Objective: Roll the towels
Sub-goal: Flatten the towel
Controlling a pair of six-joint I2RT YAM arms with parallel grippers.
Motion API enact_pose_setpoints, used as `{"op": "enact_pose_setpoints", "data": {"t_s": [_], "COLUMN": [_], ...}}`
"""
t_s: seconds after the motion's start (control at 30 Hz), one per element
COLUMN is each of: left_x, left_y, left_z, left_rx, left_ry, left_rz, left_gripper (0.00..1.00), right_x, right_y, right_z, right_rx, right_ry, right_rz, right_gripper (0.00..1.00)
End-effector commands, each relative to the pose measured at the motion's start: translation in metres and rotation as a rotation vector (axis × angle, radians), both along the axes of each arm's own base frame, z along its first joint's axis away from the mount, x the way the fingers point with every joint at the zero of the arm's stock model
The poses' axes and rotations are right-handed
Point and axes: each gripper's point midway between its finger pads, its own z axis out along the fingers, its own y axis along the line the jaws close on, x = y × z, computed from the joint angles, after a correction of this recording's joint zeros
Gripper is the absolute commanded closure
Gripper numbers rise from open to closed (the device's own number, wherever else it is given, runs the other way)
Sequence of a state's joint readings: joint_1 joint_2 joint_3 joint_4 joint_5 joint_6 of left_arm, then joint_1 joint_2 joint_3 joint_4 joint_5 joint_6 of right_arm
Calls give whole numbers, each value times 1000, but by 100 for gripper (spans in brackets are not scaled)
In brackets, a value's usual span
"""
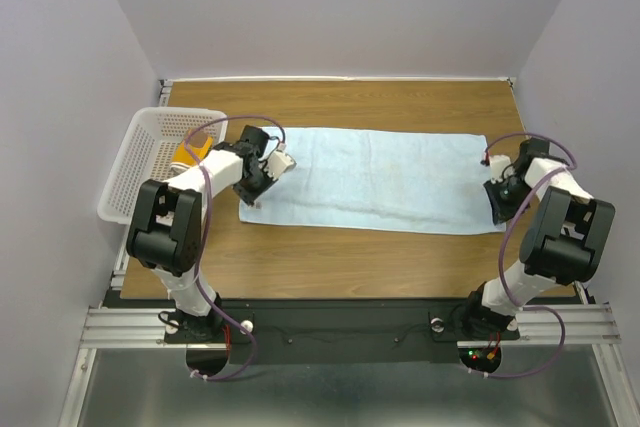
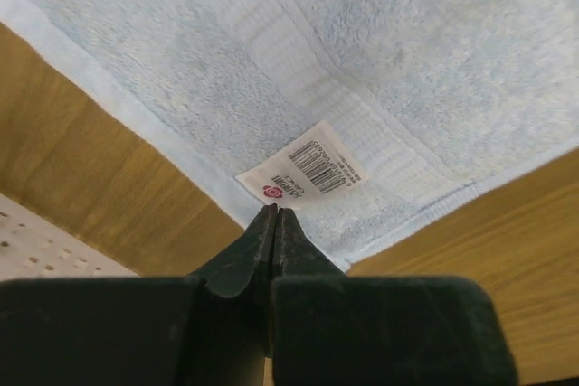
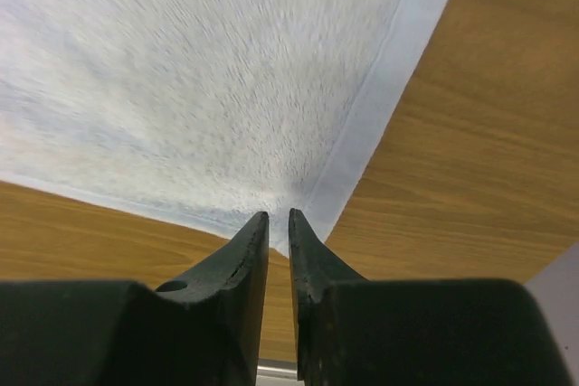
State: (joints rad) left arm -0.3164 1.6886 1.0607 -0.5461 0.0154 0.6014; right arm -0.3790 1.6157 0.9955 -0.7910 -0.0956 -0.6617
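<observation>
Blue towel (image 1: 380, 182) lies spread flat and full length across the middle of the tabletop (image 1: 350, 267), long axis running left to right, a few shallow wrinkles, no turn of roll started at either end. Its white barcode label (image 2: 312, 174) faces up at the near-left corner. Left tool (image 2: 276, 216) sits at that corner with jaws pressed together, tips on the hem just below the label; whether a pinch of cloth is caught between them cannot be told. Right tool (image 3: 279, 219) is at the near-right corner, jaws parted by a narrow slit, tips just at the hem, nothing visibly held. Judgement: task is at its start, with the towel laid out and squared but not yet rolled. Yellow towel (image 1: 190, 155) shows only as a patch of colour inside the white perforated basket (image 1: 125, 182), partly hidden by the left arm; it is not yet on the work area, so both towels remain to do. Basket stands near the blue towel's left end, and a roll driven leftward would finish close to it. Nothing lies on the towel itself.
</observation>
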Motion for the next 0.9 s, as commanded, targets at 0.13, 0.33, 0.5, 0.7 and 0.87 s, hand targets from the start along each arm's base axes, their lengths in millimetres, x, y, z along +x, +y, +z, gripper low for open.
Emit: {"op": "enact_pose_setpoints", "data": {"t_s": [0.13, 0.33, 0.5, 0.7, 0.87], "left_x": [56, 75, 82, 75, 67], "left_y": [-33, -33, -33, -22, 6], "left_z": [72, 49, 33, 8, -4], "left_rx": [-138, -113, -100, -52, 24], "left_ry": [-165, -164, -161, -126, -109], "left_rz": [0, 38, 47, 61, 111], "left_gripper": [89, 89, 89, 89, 89], "right_x": [66, 96, 105, 103, 84], "right_y": [26, 17, 16, 4, -20], "right_z": [69, 58, 32, -3, -15], "right_rx": [227, 247, 252, 192, 37], "right_ry": [-212, -207, -185, -136, -88], "right_rz": [-35, -58, -62, -94, -113], "right_gripper": [77, 78, 79, 82, 85]}}
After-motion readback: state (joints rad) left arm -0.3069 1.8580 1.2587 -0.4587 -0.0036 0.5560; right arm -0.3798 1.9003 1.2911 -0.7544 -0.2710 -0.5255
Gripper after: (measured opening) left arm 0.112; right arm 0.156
